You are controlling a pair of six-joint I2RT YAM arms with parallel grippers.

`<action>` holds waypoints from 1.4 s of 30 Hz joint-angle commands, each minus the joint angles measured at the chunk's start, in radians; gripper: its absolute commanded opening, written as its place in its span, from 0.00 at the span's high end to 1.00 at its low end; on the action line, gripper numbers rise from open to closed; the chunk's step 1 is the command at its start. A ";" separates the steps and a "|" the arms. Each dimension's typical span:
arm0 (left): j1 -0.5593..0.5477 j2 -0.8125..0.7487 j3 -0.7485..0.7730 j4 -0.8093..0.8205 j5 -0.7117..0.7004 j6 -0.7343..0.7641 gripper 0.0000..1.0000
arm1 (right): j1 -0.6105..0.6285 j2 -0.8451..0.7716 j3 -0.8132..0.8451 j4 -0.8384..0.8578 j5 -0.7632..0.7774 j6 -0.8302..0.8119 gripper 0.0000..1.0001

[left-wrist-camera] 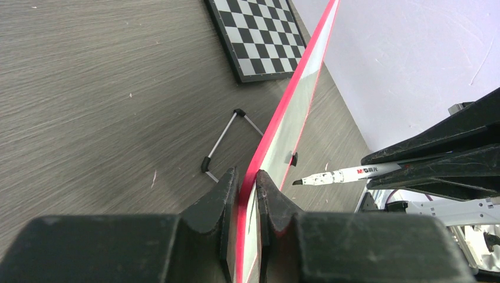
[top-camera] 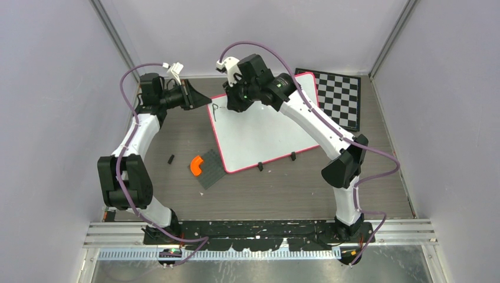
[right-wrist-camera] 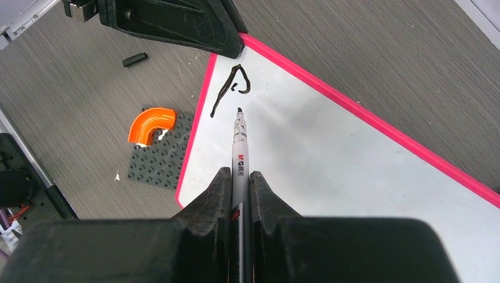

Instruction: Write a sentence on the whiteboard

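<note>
The whiteboard (top-camera: 265, 132) is held up tilted above the middle of the table, white with a red-pink rim. My left gripper (left-wrist-camera: 247, 177) is shut on its rim at the far left corner (top-camera: 207, 107). My right gripper (right-wrist-camera: 240, 175) is shut on a white marker (right-wrist-camera: 240, 147), whose black tip hovers just beside a short black scrawl (right-wrist-camera: 230, 85) near that corner. The scrawl also shows in the top view (top-camera: 216, 108). In the left wrist view the whiteboard (left-wrist-camera: 295, 100) shows edge-on, with the marker (left-wrist-camera: 339, 175) to its right.
A black-and-white chessboard (top-camera: 337, 97) lies at the back right, partly under the whiteboard. A dark grey studded plate (top-camera: 211, 171) with an orange curved piece (top-camera: 196, 165) lies by the board's near left edge. A small black cap (top-camera: 171, 158) lies left of it.
</note>
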 commanded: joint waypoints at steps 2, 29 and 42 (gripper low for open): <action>-0.007 -0.042 0.008 -0.003 0.003 -0.007 1.00 | 0.000 -0.003 0.017 0.007 0.020 -0.015 1.00; -0.014 -0.037 0.009 -0.009 -0.005 0.011 1.00 | 0.011 0.069 0.050 -0.005 0.007 -0.022 1.00; -0.014 -0.037 0.006 -0.012 -0.007 0.013 1.00 | 0.009 0.012 -0.055 -0.001 0.030 -0.051 1.00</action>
